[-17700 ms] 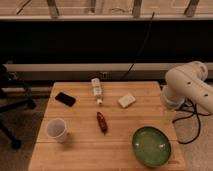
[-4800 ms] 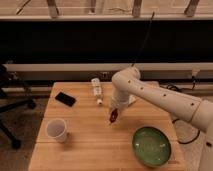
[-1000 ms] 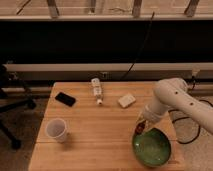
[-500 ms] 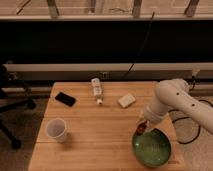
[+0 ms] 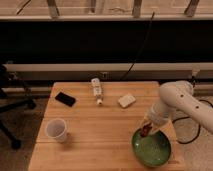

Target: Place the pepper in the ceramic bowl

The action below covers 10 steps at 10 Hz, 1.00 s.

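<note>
Start with the light wooden slatted desk [image 5: 100, 140], which carries everything you need; the items on it are spread well apart, so there is room to work on the right side without brushing anything. Your white, rounded robot arm [image 5: 182, 100] reaches in from the right and bends down toward the near right corner, which puts the gripper [image 5: 148, 127] directly above the back-left rim of the round, shallow, glossy green ceramic bowl [image 5: 152, 149]. The bowl sits at the front right corner, close to the desk's edge.

The fingers are opening to release the small, slim, dark red-brown pepper [image 5: 145, 130], which hangs just over the bowl's rim and is, as far as you can judge, not yet resting inside. That makes sense: releasing here should drop it into the green basin, though so near the rim it could tip outward.

Away from the action stand the white paper cup [image 5: 56, 130] at front left, the white bottle [image 5: 96, 90] lying at the back centre, the pale rectangular block [image 5: 126, 100] beside it, and the flat black phone [image 5: 65, 99] at back left.
</note>
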Tool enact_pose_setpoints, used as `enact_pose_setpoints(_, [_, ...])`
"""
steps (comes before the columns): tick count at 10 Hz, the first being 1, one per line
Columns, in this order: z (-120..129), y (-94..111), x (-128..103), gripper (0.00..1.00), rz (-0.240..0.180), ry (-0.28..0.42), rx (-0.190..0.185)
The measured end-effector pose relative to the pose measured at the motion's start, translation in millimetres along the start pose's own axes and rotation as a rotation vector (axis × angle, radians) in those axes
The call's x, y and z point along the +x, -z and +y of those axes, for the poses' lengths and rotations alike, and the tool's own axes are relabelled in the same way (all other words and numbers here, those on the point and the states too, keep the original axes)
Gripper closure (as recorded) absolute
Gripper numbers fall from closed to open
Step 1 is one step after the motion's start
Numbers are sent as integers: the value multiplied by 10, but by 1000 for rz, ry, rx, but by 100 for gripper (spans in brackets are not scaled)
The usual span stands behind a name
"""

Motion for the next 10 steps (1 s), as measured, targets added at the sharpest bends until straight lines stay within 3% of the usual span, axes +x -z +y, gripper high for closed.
enact_pose_setpoints(2, [85, -31, 7, 33, -13, -12, -4])
enact_pose_setpoints(4, [157, -73, -15, 22, -30, -24, -6])
enact_pose_setpoints(10, [305, -161, -102, 22, -70, -47, -11])
